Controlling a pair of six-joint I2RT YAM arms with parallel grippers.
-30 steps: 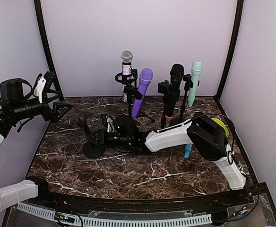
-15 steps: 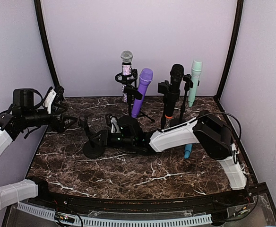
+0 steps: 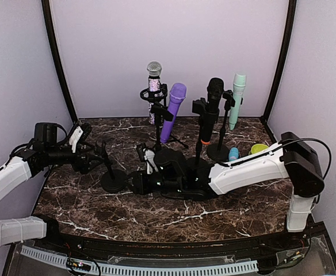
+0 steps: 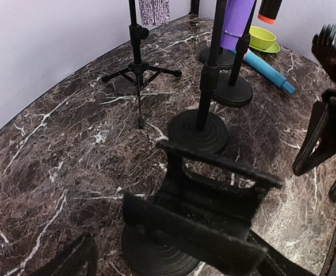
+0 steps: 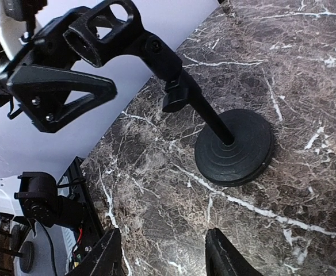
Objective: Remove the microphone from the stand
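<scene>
- Hovering my left tool [image 3: 92, 161], wide open and holding nothing, at the clip [image 3: 102, 150] of the stand [image 3: 113, 181] at 9 o'clock on the worktop [image 3: 174, 219].
- My right tool [image 5: 159, 244] is half open, empty, near it.
- Blue mic [image 3: 233, 153] lies at 3 o'clock, beside bowl [image 3: 259, 149].

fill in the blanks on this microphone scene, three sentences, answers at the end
The purple microphone stands between the glittery silver microphone and the ____ microphone with an orange ring. The light blue microphone lies flat beside the lime-green ____. The black round-base stand at the front left holds ____ microphone.
Missing words: black; bowl; no.
</scene>
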